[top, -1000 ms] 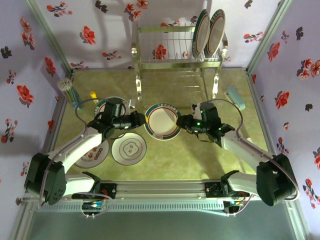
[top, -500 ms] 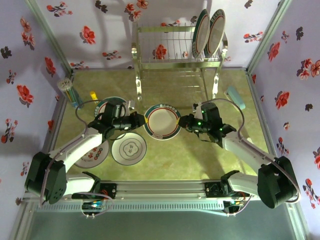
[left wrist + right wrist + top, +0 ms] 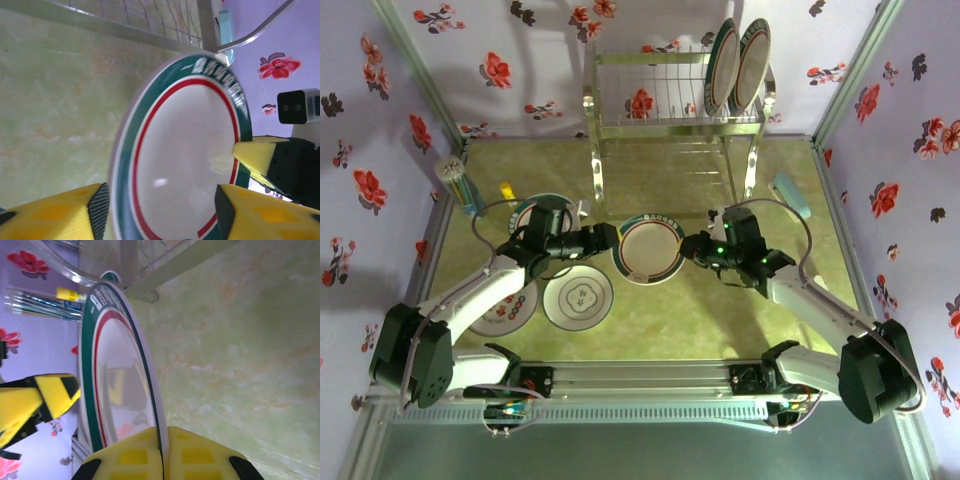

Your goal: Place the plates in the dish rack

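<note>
**Marbled tabletop and its load**

The yellow-green marbled tabletop [image 3: 720, 300] bears a tall shiny wire dish rack [image 3: 672, 126], standing on its legs at the far edge. Three round plates lie flat at the left: a plain cream plate with a centre motif [image 3: 577, 298], a red-patterned plate [image 3: 512, 312] just beside it, and a green-rimmed plate [image 3: 525, 210] farther back (the last two partly hidden). Near the far left corner are a bundle of coloured sticks [image 3: 460, 182] and a small yellow item [image 3: 505, 188]; a pale blue oblong thing [image 3: 790, 196] lies at the right

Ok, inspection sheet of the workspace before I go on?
Surface: green marbled tabletop, no spills seen.
Job's things: shiny wire dish rack holds two green-rimmed plates upright; green-and-red-rimmed white plate held between the arms; three more plates flat at left.
Clutter: clear packet of pens, small yellow item, pale blue object.
Grippers: right pincer shut on held plate's rim; left pincer open at its other side.
Cables: grey loops at both wrists.
Surroundings: lilac floral walls.
</note>
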Controlling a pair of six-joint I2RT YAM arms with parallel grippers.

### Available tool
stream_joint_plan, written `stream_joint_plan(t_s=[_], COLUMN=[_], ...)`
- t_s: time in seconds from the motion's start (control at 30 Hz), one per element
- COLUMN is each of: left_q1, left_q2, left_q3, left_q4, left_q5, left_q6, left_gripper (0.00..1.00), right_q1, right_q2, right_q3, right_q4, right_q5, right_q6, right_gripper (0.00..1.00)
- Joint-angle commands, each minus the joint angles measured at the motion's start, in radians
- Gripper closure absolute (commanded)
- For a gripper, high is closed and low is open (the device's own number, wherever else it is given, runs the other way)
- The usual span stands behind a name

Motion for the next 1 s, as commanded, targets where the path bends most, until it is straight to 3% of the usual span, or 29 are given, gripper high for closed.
stream_joint_plan(t_s=[0.0, 0.13, 0.3, 0.5, 0.7, 0.97], left_q1=[-0.007, -0.006, -0.001, 0.019, 0.114, 0.213], left_q2=[-0.010, -0.007, -0.012, -0.028, -0.072, -0.141], left_q3=[0.007, 0.019, 0.060, 0.109, 0.087, 0.097], left_q4=[0.032, 0.006, -0.062, -0.153, -0.159, -0.252], left_q5=[0.018, 0.004, -0.018, -0.056, -0.035, -0.034], left_q6=[0.009, 0.023, 0.073, 0.138, 0.117, 0.167], left_gripper=[0.30, 0.12, 0.01, 0.00, 0.00, 0.00], right_q1=[0.006, 0.008, 0.026, 0.107, 0.191, 0.345], right_q2=[-0.042, -0.067, -0.094, -0.101, -0.087, 0.060], right_q3=[0.061, 0.102, 0.182, 0.353, 0.529, 0.840], right_q4=[-0.103, -0.198, -0.333, -0.583, -0.739, -0.917], right_q5=[0.051, 0.085, 0.139, 0.322, 0.498, 0.781], right_q6=[-0.068, -0.114, -0.164, -0.249, -0.282, -0.354], right_gripper=[1.00, 1.00, 1.00, 1.00, 1.00, 1.00])
